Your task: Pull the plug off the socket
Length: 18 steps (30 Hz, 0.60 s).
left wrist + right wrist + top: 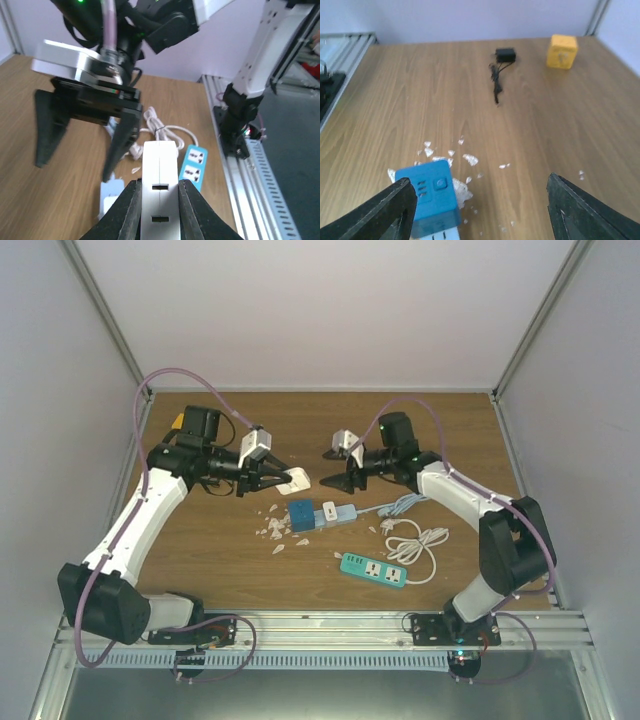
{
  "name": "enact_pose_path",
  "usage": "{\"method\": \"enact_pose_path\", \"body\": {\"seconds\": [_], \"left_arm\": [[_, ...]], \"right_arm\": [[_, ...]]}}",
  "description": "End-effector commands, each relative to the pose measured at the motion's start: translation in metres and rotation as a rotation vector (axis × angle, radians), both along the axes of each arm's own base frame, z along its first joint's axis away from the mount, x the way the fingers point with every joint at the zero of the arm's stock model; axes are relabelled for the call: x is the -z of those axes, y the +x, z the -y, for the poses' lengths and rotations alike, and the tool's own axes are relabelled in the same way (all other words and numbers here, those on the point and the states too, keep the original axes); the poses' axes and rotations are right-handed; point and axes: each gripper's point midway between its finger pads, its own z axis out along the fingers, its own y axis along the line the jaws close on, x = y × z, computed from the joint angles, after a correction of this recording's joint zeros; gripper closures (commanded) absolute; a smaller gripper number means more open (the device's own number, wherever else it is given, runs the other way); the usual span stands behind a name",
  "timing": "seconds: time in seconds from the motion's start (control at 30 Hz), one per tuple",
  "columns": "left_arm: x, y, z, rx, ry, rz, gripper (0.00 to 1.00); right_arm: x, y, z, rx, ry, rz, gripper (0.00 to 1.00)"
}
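My left gripper (279, 477) is shut on a white plug block (297, 480) and holds it above the table. In the left wrist view the fingers (125, 210) clamp both sides of the block (160, 170), and its face shows two slots. A blue cube plug (301, 515) sits on the end of a light-blue power strip (338, 512). My right gripper (334, 468) is open and empty, above and just behind the blue cube. In the right wrist view the cube (432, 197) lies by the left finger (385, 212), with the other finger far right.
A teal power strip (373, 568) with a coiled white cable (420, 538) lies front right. White fragments (272, 530) are scattered by the blue cube. A yellow cube (562, 51) and a black adapter (505, 55) sit at the far left edge.
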Motion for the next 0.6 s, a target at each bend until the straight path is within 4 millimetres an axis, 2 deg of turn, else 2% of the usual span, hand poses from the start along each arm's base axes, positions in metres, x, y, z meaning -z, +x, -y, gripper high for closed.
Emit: {"method": "enact_pose_path", "body": {"seconds": [0.0, 0.2, 0.4, 0.57], "left_arm": [[-0.031, -0.014, 0.004, 0.073, -0.102, -0.042, 1.0], [-0.05, -0.018, 0.009, 0.101, -0.157, -0.065, 1.0], [-0.054, -0.025, 0.014, 0.123, -0.164, -0.073, 1.0], [-0.055, -0.02, 0.015, 0.103, -0.165, -0.092, 1.0]], "right_arm": [[-0.047, 0.012, -0.003, -0.003, 0.134, -0.03, 0.26], [-0.077, 0.004, -0.013, -0.038, 0.214, -0.042, 0.18], [-0.1, -0.009, -0.028, -0.082, 0.245, -0.021, 0.15], [-0.111, -0.028, -0.035, -0.134, 0.257, -0.001, 0.14]]}}
